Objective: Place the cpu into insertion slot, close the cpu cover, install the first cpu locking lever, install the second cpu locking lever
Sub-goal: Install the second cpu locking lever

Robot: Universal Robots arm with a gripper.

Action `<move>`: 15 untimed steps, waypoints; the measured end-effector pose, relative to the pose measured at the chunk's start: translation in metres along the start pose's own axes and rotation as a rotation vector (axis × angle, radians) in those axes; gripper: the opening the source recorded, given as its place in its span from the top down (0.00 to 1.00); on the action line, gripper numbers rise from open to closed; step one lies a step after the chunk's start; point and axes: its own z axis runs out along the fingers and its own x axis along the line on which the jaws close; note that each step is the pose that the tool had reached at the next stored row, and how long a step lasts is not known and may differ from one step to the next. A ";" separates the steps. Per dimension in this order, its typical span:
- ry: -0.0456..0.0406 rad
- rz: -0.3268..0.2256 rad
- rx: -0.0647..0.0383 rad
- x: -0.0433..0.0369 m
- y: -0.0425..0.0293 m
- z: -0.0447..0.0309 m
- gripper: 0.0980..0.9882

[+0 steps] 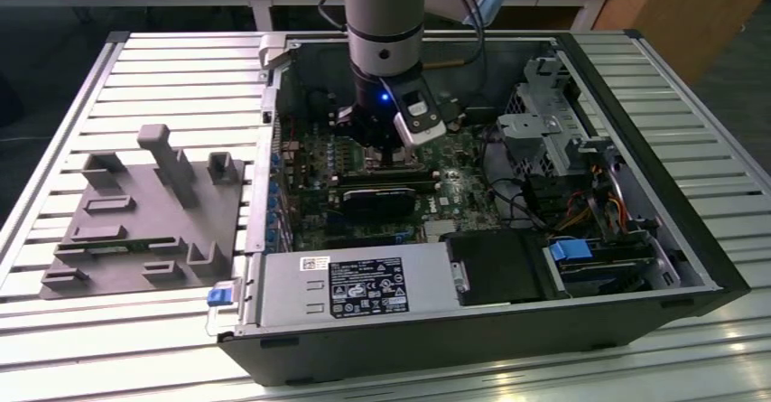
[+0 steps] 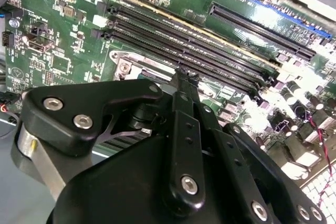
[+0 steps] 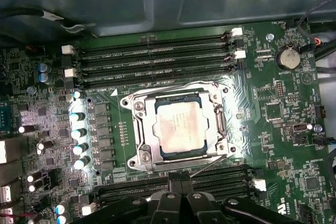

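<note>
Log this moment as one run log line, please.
cpu seated in insertion slot | cpu cover down | claw beside socket

exterior view: high, angled down, far, whole open computer case (image 1: 482, 239) | first wrist view: close, straight down on motherboard (image 3: 283, 145) | second wrist view: closer, oblique | both wrist views share memory slots (image 3: 157, 56)

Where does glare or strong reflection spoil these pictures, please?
In the first wrist view, the capacitors bloom white and the cpu looks washed out; in the second wrist view, the motherboard burns out; in the exterior view, the table gleams.
</note>
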 end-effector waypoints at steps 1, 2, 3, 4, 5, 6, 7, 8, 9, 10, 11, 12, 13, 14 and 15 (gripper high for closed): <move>0.0005 0.000 -0.003 0.0002 -0.0007 0.0002 1.00; 0.0007 0.000 -0.005 0.0003 -0.0012 0.0003 1.00; 0.0007 0.000 -0.005 0.0003 -0.0013 0.0004 1.00; 0.0008 0.000 -0.005 0.0003 -0.0013 0.0004 1.00; 0.0008 -0.001 -0.005 0.0003 -0.0013 0.0004 1.00; 0.0008 -0.001 -0.005 0.0004 -0.0014 0.0005 1.00; 0.0008 -0.001 -0.005 0.0007 -0.0014 0.0006 1.00; 0.0008 -0.001 -0.005 0.0011 -0.0016 0.0008 1.00; 0.0010 -0.001 -0.006 0.0014 -0.0018 0.0010 1.00; 0.0013 -0.001 -0.007 0.0017 -0.0022 0.0011 1.00; 0.0015 -0.001 -0.009 0.0022 -0.0026 0.0015 1.00; 0.0017 -0.001 -0.010 0.0024 -0.0031 0.0017 1.00; 0.0019 -0.001 -0.012 0.0027 -0.0036 0.0019 1.00; 0.0021 -0.001 -0.013 0.0033 -0.0041 0.0021 1.00; 0.0024 0.000 -0.015 0.0041 -0.0047 0.0023 1.00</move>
